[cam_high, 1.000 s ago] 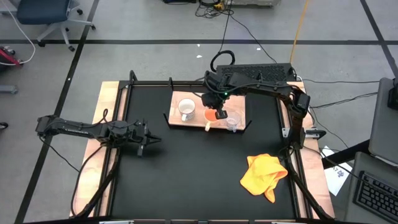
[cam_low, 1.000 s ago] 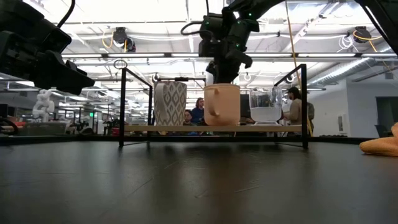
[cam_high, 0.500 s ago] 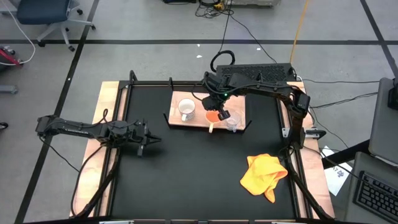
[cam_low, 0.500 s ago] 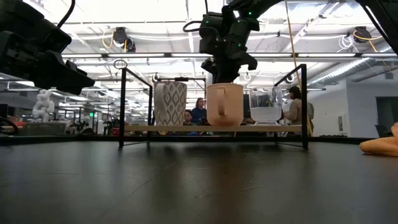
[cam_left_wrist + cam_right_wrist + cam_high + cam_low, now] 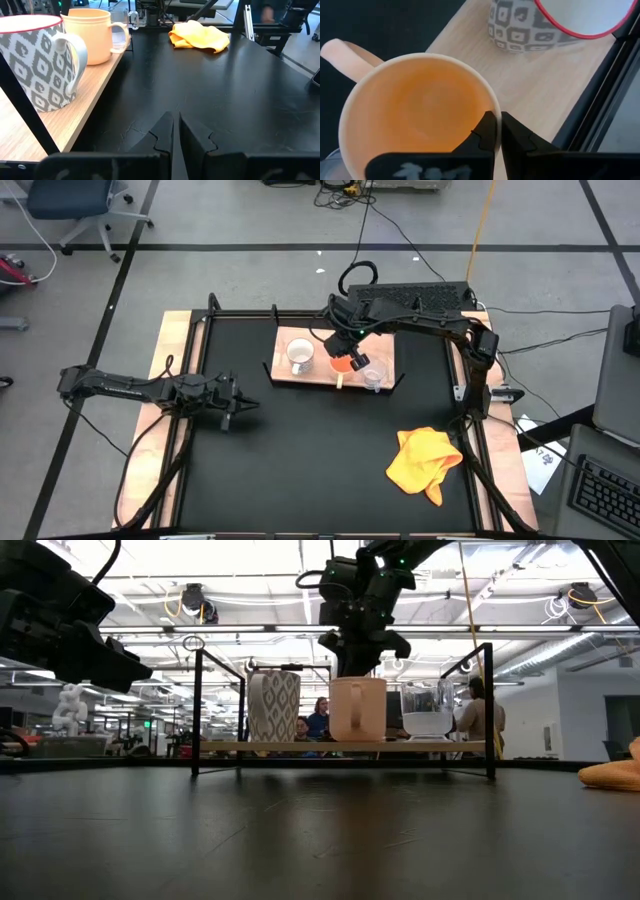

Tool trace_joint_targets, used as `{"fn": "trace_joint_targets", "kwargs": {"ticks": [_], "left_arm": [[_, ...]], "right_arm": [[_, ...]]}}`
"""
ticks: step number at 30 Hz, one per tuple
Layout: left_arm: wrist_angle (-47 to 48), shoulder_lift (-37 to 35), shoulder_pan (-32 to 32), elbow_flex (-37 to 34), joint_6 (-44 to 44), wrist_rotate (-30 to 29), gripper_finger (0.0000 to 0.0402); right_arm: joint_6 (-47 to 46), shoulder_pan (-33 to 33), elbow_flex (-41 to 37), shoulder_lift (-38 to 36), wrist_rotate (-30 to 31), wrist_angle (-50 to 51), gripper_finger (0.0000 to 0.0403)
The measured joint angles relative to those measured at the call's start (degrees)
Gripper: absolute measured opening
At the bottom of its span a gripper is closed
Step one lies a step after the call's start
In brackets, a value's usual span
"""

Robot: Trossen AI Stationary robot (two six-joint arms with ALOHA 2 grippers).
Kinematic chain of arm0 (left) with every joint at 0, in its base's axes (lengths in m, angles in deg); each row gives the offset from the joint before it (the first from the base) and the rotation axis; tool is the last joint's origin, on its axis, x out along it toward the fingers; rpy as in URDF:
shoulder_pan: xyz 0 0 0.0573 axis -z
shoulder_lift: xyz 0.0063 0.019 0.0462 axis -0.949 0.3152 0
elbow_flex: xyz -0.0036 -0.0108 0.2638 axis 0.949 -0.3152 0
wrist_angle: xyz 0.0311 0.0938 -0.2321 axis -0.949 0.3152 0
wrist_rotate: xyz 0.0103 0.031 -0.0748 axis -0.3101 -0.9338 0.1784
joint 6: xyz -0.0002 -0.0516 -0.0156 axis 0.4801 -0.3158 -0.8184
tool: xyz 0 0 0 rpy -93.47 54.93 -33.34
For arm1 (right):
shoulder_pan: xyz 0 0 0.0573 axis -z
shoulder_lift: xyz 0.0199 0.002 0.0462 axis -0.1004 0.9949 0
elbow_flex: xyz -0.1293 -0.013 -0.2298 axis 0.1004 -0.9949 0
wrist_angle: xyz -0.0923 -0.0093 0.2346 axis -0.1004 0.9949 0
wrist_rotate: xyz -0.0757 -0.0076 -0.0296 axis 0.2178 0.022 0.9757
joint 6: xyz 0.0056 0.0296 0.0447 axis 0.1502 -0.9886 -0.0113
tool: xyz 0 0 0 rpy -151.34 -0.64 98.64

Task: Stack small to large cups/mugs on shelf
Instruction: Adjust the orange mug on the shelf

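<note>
The light-wood shelf (image 5: 285,340) stands at the table's far middle. Three vessels stand on it in a row: a white grey-patterned mug (image 5: 299,357), an orange-yellow mug (image 5: 342,366) and a clear glass cup (image 5: 373,377). My right gripper (image 5: 498,120) is over the orange mug, shut at its rim. The mug's handle (image 5: 341,381) points toward the table's near edge. My left gripper (image 5: 175,125) is shut and empty, low over the table's left part (image 5: 240,402). My right gripper meets the orange mug's rim (image 5: 491,109) on the side away from the handle, coming from above and pointing down. One fingertip (image 5: 486,125) shows inside the mug and the other outside. The fingers hide the contact itself. The mug stands upright on the shelf board (image 5: 300,746).
A crumpled yellow cloth (image 5: 425,462) lies on the black tabletop at the near right. Black brackets (image 5: 196,710) rise at the shelf's ends. People show in the room behind the shelf in the low view.
The orange mug has turned a little on the shelf. Its handle has swung a little, from near and slightly left to straight toward the near edge. My right gripper has turned with it above the rim. The mug has stayed upright on the board.
</note>
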Motion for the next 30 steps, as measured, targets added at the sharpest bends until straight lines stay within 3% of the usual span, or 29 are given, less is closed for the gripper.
{"fn": "trace_joint_targets", "kwargs": {"ticks": [30], "left_arm": [[0.1, 0.0, 0.0, 0.0, -1.0, 0.0, 0.0033]], "right_arm": [[-0.1, 0.9, 0.0, 0.1, -3.4, -1.0, 0.0002]]}}
